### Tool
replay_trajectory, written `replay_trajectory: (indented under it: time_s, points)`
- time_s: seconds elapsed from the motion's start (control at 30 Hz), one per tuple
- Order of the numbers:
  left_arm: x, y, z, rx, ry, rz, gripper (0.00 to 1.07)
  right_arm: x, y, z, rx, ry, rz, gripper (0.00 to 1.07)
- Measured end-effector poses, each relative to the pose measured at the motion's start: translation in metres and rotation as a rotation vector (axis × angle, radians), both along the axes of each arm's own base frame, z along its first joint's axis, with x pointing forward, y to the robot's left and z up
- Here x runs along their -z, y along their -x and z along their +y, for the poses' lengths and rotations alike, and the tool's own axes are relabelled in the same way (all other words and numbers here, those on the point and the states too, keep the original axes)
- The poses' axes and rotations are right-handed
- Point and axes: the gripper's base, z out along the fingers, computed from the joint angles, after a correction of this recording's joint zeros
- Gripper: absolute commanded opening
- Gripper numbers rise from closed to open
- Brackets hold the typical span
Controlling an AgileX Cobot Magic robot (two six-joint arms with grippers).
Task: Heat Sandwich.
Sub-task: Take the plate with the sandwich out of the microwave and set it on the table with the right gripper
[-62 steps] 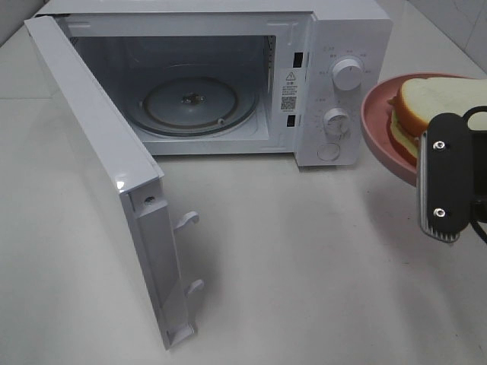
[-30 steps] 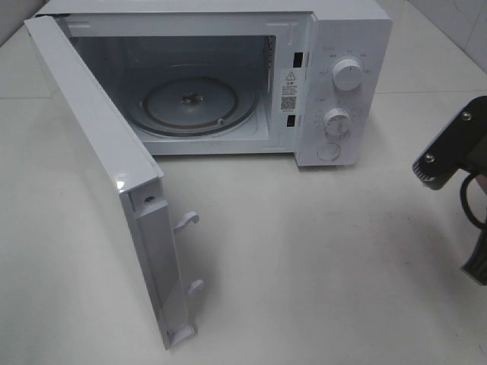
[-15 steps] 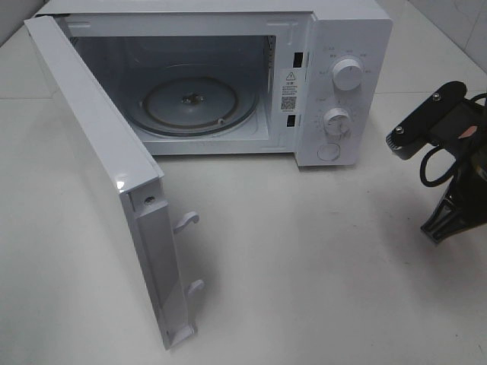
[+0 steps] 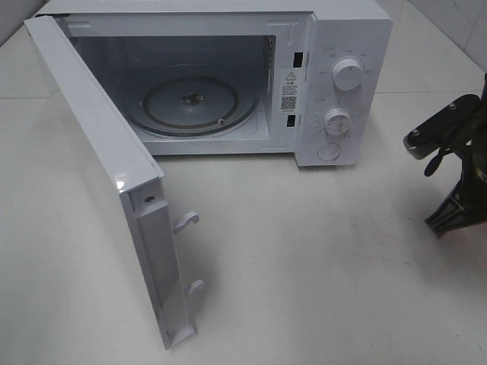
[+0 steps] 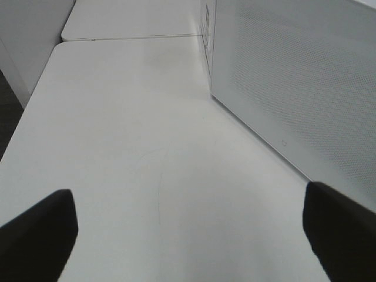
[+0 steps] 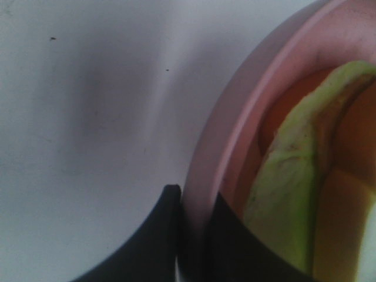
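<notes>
Right pincer clamped shut on pink plate rim, sandwich aboard; now swung right of microwave, outside overhead view. Not yet loaded. Left pincer wide, empty.

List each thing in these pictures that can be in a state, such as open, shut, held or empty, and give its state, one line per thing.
Microwave door: swung wide open.
Microwave: nothing on the glass turntable.
Left gripper: open, holding nothing.
Right gripper: shut on the rim of the pink plate.
Sandwich: lying on the plate, outside the microwave.
</notes>
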Motion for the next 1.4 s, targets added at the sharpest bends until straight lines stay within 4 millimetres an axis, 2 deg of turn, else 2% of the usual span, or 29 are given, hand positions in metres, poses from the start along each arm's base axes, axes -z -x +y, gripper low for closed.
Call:
replay_trajectory:
  time_s: [0.2,0.33,0.93,1.3,1.4]
  points:
    - [0.000,0.000,0.000,0.000,0.000,0.000,0.98,0.010,-0.007,-0.009,0.038,-0.004,-0.012,0.00]
    - [0.000,0.000,0.000,0.000,0.000,0.000,0.98,0.023,-0.016,-0.017,0.071,-0.016,-0.028,0.00]
    - [0.000,0.000,0.000,0.000,0.000,0.000,0.98,0.075,-0.029,-0.018,0.070,-0.016,-0.009,0.00]
    - [0.000,0.000,0.000,0.000,0.000,0.000,0.98,0.079,-0.031,-0.019,0.065,0.012,-0.009,0.03]
    - [0.000,0.000,0.000,0.000,0.000,0.000,0.98,0.079,-0.031,-0.019,0.065,0.012,-0.009,0.08]
